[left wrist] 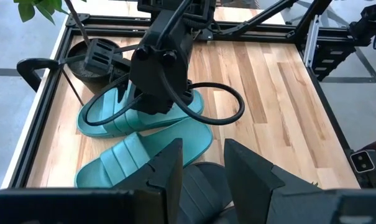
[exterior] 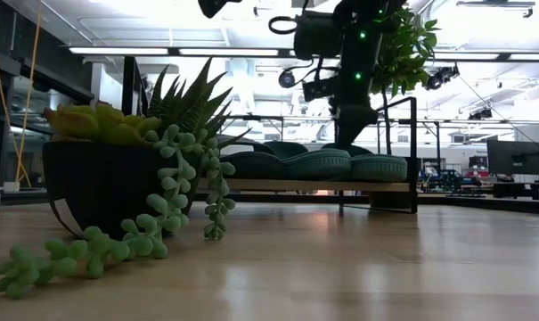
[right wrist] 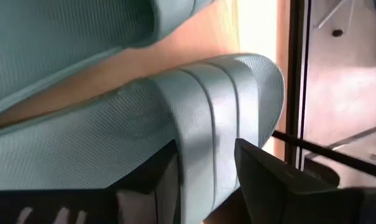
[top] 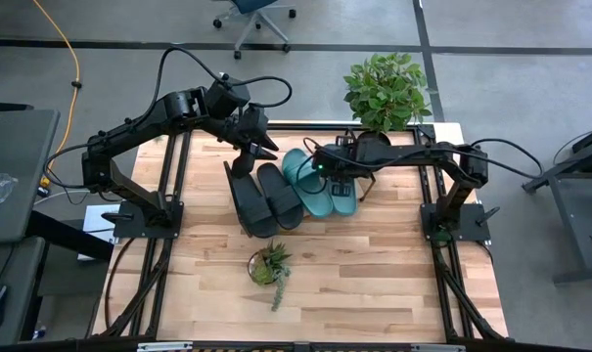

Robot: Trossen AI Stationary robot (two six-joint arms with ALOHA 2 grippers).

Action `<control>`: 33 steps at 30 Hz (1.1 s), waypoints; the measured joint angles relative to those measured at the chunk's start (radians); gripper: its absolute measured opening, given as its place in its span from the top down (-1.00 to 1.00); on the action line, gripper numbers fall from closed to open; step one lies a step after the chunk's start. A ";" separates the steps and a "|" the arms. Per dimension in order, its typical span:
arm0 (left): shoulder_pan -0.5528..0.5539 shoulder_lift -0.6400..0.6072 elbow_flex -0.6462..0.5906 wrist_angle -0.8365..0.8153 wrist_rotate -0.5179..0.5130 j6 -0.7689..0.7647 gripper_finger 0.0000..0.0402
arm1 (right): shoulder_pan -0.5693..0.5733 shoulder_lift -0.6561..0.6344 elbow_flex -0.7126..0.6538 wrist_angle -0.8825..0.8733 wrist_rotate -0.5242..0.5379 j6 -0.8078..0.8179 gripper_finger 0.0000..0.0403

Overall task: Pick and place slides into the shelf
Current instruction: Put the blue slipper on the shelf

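Observation:
Two black slides (top: 266, 200) and two teal slides lie side by side on the shelf (exterior: 296, 185), a slanted wooden board in the table's middle. My right gripper (right wrist: 203, 180) comes down on the right-hand teal slide (top: 335, 198), closing on its strap. The other teal slide (left wrist: 144, 155) lies just beside it. My left gripper (left wrist: 203, 174) hangs open well above the black slides with nothing between its fingers. My right gripper has the teal slide's wide ribbed strap (right wrist: 206, 143) between its two fingers, one finger at each edge of the band. The fingers slant down from above and from the table's right. The slide lies flat with its sole on the shelf board (right wrist: 175, 56).
A leafy potted plant (top: 384, 93) stands at the table's far edge behind the shelf. A small succulent pot (top: 268, 266) with a trailing stem sits near the front. The shelf's black end frame (right wrist: 293, 93) runs close beside the right-hand teal slide.

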 joint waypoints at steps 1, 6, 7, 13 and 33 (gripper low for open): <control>0.000 0.000 0.000 0.000 0.000 -0.003 0.47 | -0.001 0.000 0.000 0.009 0.000 -0.004 0.30; 0.000 0.000 0.000 0.000 0.000 -0.008 0.47 | -0.002 0.000 0.000 0.036 -0.004 -0.013 0.39; 0.000 0.000 0.000 -0.001 0.000 -0.012 0.47 | -0.002 0.000 0.000 0.039 -0.007 -0.014 0.42; 0.000 0.000 0.000 -0.003 0.000 -0.015 0.47 | -0.002 0.000 0.000 0.041 -0.029 -0.032 0.64; 0.000 0.000 0.000 -0.003 0.008 -0.030 0.47 | 0.001 0.000 0.000 0.092 -0.070 -0.127 0.96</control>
